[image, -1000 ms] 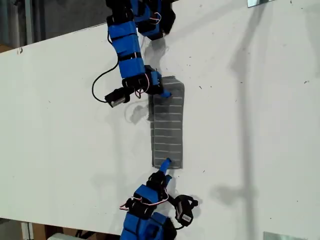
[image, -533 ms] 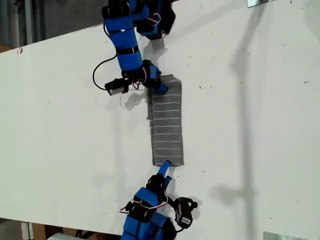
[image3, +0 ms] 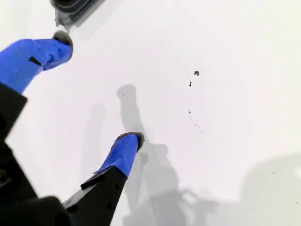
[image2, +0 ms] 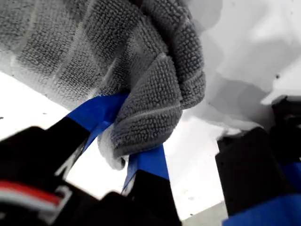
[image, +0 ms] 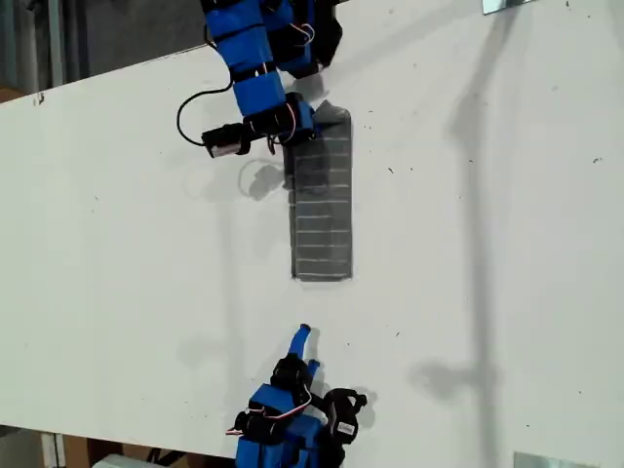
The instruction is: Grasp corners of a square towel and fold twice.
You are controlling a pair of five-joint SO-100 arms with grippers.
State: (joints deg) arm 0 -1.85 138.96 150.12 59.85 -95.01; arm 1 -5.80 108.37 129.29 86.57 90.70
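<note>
Exterior view: towel (image: 322, 210) folded once into a strip. My first gripper (image2: 136, 155) clamped on one corner (image2: 146, 117). My second gripper (image3: 94, 89) spread, empty. Second fold judged pending; opposite end to be regrasped.

A white table (image: 507, 244) carries the folded striped towel (image: 323, 210), which lies as a narrow strip near the table's middle.
</note>
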